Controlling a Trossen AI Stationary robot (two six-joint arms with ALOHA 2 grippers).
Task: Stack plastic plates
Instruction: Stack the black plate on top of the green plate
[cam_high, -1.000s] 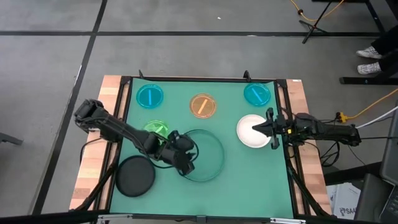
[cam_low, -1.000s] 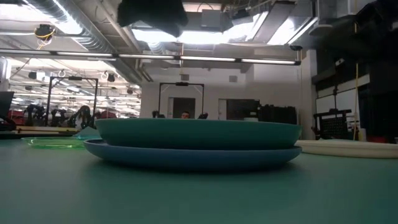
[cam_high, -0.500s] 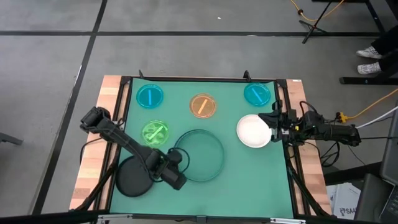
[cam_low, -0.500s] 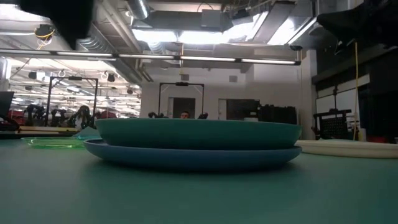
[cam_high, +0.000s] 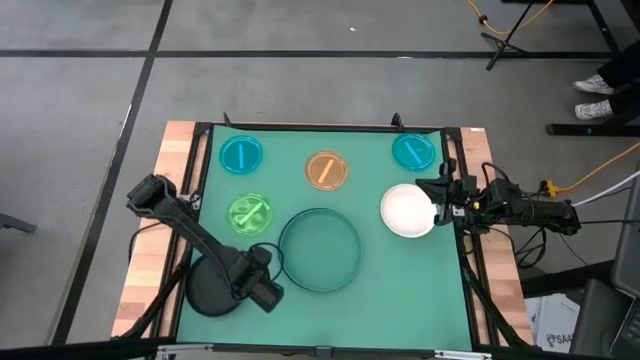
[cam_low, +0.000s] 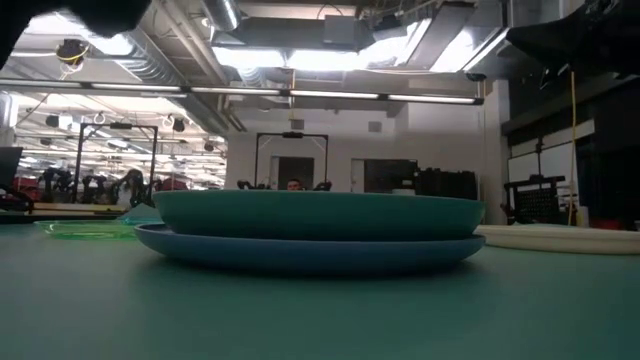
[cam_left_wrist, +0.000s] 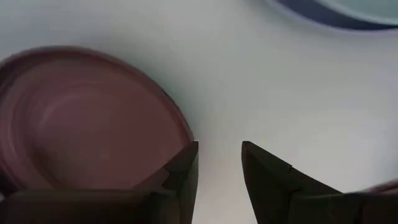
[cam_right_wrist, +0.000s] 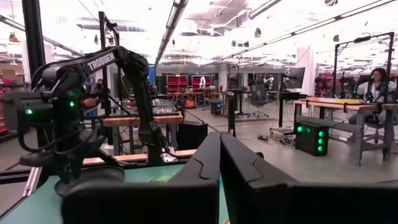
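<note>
Dark-green plate (cam_high: 319, 250) sits nested on the light-blue plate (cam_low: 310, 255); black plate (cam_high: 212, 283), white plate (cam_high: 405, 211) and four small translucent plates (cam_high: 241, 156) lie separately.

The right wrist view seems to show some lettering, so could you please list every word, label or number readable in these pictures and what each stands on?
"TROSSEN" in white capitals, on the upper link of the left arm, seen across the table in the right wrist view.
No other text is readable; the plates and the table carry none.

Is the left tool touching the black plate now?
Apart. The left wrist view shows the left tool open, with bare mat between its fingers, and the black plate beside one finger, not gripped.
</note>
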